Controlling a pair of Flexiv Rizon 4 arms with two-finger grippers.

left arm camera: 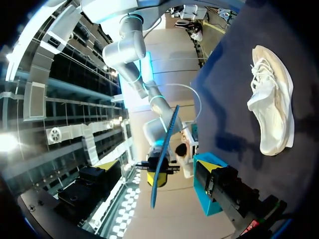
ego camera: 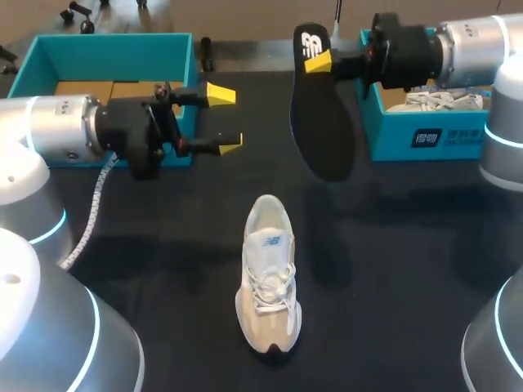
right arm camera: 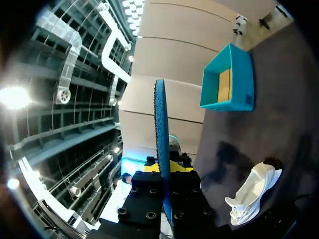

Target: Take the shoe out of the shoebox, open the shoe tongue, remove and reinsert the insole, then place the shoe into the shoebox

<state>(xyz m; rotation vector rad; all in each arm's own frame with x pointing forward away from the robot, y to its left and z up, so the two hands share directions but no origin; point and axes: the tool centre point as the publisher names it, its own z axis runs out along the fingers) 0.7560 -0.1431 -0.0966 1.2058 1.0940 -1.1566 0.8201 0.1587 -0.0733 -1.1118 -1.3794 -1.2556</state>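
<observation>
— What's in the left box?
— Only flat brown cardboard on its bottom. It's teal and open on top. The left tool hangs just in front of it, over the table, yellow fingers spread wide with nothing between them.
— And the shoe?
— The shoe is out of any box. It stands on its sole in the middle of the dark table, laces up, apart from both tools.
— That black thing in the air?
— That's the insole. The right tool pinches its upper end, and the rest hangs down above the table, beyond the shoe and between the boxes.
— And the right box?
— Teal too, also open. A white bundle lies inside; I can't tell what it is.
</observation>
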